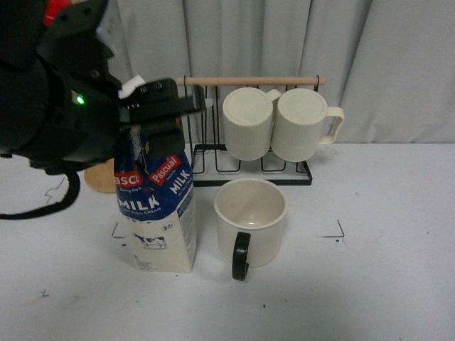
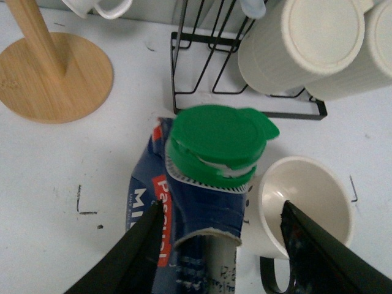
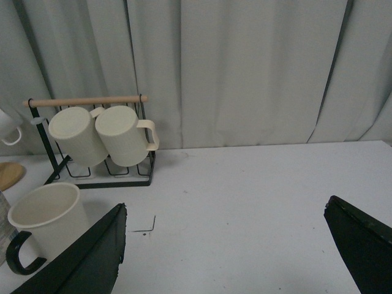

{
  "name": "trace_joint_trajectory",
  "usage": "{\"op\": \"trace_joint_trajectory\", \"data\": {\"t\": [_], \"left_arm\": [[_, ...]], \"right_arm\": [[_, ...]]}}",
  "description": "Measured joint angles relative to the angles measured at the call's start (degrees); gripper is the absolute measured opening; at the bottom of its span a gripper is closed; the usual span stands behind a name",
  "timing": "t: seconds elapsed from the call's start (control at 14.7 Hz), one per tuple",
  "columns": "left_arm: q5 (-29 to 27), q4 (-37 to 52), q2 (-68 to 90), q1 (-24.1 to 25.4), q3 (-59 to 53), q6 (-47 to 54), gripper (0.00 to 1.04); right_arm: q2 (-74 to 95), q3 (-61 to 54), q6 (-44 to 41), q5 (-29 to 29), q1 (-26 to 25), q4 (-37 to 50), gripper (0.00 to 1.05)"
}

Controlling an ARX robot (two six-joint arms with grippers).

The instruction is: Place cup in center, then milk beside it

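milk point(image 1: 158, 213) is standing upright on the white counter point(image 1: 370, 284), just left of the cup point(image 1: 250, 226), whose black handle is facing the camera. left fingers point(image 2: 217, 245) are hanging spread open on either side of the carton's green cap point(image 2: 217, 144), gripping nothing. right fingers point(image 3: 236, 245) are spread wide over bare counter. behind, a black wire rack point(image 1: 252, 167) is holding two ribbed mugs point(image 1: 281, 122) before grey curtains point(image 1: 284, 42).
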Motion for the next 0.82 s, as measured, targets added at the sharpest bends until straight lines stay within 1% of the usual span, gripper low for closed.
{"op": "trace_joint_trajectory", "data": {"t": [0.07, 0.14, 0.2, 0.27, 0.41, 0.48, 0.54, 0.68, 0.82], "left_arm": [[2.1, 0.9, -3.6, 2.3, -0.9, -2.4, 0.76], [3.8, 3.5, -7.7, 4.4, -3.0, -3.9, 0.86], [7.0, 3.7, -14.9, 8.0, -5.7, -5.3, 1.0], [10.5, 2.3, -22.5, 12.7, -7.8, -5.4, 0.97], [19.3, -4.1, -36.4, 24.9, -10.3, -3.1, 0.98], [20.1, -0.8, -41.2, 30.3, -13.0, 0.4, 0.94], [16.5, 7.1, -44.0, 31.2, -17.1, 6.4, 0.83], [15.6, 13.0, -47.1, 29.0, -24.3, 15.4, 0.66], [14.6, 14.1, -48.8, 27.7, -30.1, 19.4, 0.45]], "right_arm": [[0.0, 0.0, 0.0, 0.0, 0.0, 0.0, 0.98], [0.0, 0.0, 0.0, 0.0, 0.0, 0.0, 0.98], [0.0, 0.0, 0.0, 0.0, 0.0, 0.0, 0.98], [0.0, 0.0, 0.0, 0.0, 0.0, 0.0, 0.98], [0.0, 0.0, 0.0, 0.0, 0.0, 0.0, 0.98], [0.0, 0.0, 0.0, 0.0, 0.0, 0.0, 0.98], [0.0, 0.0, 0.0, 0.0, 0.0, 0.0, 0.98], [0.0, 0.0, 0.0, 0.0, 0.0, 0.0, 0.98], [0.0, 0.0, 0.0, 0.0, 0.0, 0.0, 0.98]]}}
